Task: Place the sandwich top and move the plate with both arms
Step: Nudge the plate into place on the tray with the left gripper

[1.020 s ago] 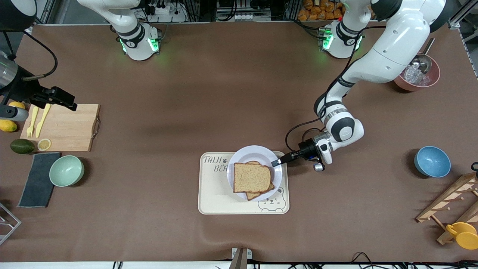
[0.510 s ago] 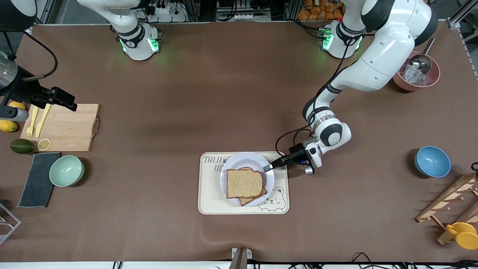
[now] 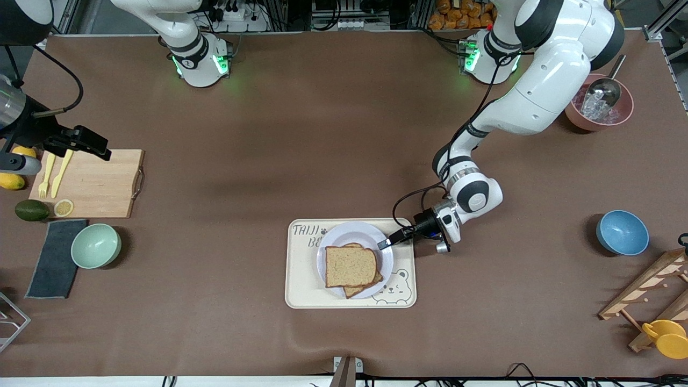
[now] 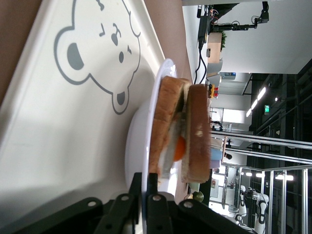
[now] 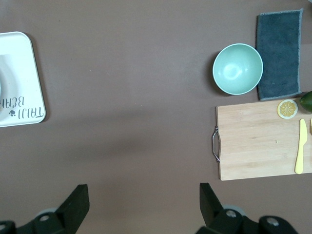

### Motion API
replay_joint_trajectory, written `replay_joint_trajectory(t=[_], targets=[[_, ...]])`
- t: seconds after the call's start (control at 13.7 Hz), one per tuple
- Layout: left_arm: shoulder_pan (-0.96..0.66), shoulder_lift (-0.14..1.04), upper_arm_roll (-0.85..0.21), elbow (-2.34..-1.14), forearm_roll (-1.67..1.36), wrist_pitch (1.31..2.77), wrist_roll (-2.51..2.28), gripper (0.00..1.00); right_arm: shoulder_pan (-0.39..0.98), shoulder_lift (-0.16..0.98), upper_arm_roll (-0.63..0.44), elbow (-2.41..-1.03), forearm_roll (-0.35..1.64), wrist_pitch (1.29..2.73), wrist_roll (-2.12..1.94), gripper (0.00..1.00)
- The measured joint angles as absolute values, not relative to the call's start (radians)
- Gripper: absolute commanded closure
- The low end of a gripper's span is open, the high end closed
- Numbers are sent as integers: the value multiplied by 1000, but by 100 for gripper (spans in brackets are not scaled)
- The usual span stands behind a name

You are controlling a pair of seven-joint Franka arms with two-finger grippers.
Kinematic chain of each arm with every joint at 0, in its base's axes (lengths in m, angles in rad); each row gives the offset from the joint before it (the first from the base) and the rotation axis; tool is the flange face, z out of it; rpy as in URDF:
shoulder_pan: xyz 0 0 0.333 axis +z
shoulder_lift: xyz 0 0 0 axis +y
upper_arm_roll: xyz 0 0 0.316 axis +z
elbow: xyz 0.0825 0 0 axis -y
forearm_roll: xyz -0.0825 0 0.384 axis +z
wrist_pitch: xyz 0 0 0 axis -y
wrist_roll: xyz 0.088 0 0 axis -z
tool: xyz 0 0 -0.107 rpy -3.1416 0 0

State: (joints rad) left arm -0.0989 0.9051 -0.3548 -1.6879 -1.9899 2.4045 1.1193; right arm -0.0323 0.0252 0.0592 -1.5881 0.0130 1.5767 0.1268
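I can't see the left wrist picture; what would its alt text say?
The left pincer, shut on the plate rim, with a sandwich on it: two brown bread slices around an egg. The plate sits on a bear-print tray.

I see the sandwich top [image 3: 350, 266] stacked on a lower slice on the plate [image 3: 350, 234], plate on the tray [image 3: 301, 287]. Left gripper [image 3: 382, 244] at the plate's rim.

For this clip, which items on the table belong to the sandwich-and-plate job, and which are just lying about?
Part of the job:
- sandwich top, on the egg slice
- plate, on the bear-print tray
- left gripper, clamped on the plate's rim
- right gripper, open, waiting high over bare table

Lying about:
- cutting board
- green bowl
- blue bowl
- grey cloth
- pink ice bowl
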Motion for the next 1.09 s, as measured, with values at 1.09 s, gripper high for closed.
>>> replay_joint_trajectory(t=[1.09], targets=[[-82, 794, -359, -1732, -1990, 2515, 1080, 0, -48, 25, 54, -1588, 13, 1579, 127, 0]])
